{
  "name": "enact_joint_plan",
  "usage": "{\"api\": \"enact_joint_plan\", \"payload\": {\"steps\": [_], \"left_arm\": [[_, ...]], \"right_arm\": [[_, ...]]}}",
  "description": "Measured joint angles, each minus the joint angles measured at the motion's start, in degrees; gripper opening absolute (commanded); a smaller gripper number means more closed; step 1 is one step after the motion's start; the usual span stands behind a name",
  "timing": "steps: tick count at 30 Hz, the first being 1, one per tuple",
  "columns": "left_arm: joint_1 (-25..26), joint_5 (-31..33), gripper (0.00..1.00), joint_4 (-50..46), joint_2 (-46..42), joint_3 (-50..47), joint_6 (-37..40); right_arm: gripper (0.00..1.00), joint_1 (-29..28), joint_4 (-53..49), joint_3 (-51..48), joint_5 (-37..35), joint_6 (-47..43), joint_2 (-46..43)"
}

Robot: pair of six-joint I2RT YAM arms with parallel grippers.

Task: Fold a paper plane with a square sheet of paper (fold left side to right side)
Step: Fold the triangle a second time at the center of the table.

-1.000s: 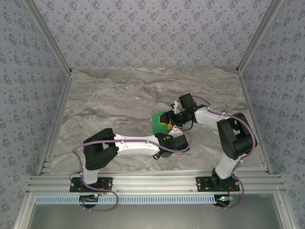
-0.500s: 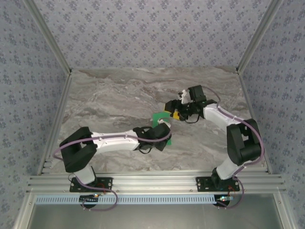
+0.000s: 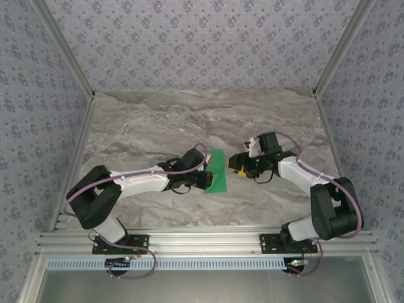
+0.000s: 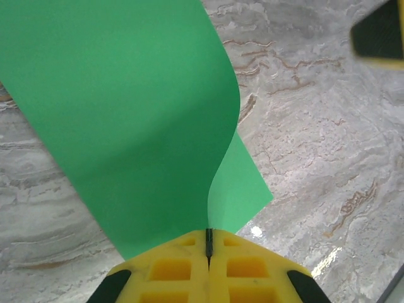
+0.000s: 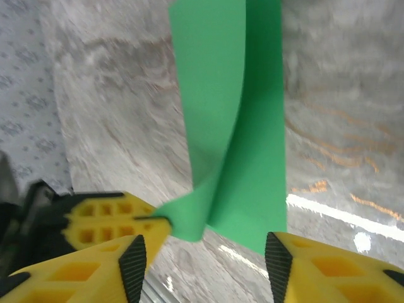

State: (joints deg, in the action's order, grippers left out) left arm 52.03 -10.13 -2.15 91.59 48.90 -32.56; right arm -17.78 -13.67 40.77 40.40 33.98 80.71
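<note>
My right jaws have let go and backed off open, leaving the square sheet of paper [image 4: 126,113] pinched only in my closed left jaws, its fold still uncreased.

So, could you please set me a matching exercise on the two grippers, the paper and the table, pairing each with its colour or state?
Things:
1. left gripper
2. right gripper
3. paper
4. table

Colours or states:
A. grey marble pattern
B. open, fingers apart
C. shut on an edge of the paper
D. green, curled over itself

Pairs: 1-C, 2-B, 3-D, 4-A
</note>
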Motion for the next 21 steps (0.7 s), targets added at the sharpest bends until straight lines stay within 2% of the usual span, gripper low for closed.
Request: {"api": "enact_joint_plan", "payload": {"steps": [4,9,21], "left_arm": [[-1.4,-1.3,0.00,0.0,0.0,0.0,0.2],[-3.2,-2.1,0.00,-1.2,-0.7,0.0,0.8],[-4.2,-1.9,0.00,-6.3,-1.4,0.6,4.9]], "right_arm": [[0.39,-3.8,0.4,-2.2,-1.8,0.0,0.0],[0.31,-7.7,0.6,-3.0,-4.9,0.3,0.3],[0.27,-13.5,0.2,-2.1,-11.3,0.5,7.3]]}}
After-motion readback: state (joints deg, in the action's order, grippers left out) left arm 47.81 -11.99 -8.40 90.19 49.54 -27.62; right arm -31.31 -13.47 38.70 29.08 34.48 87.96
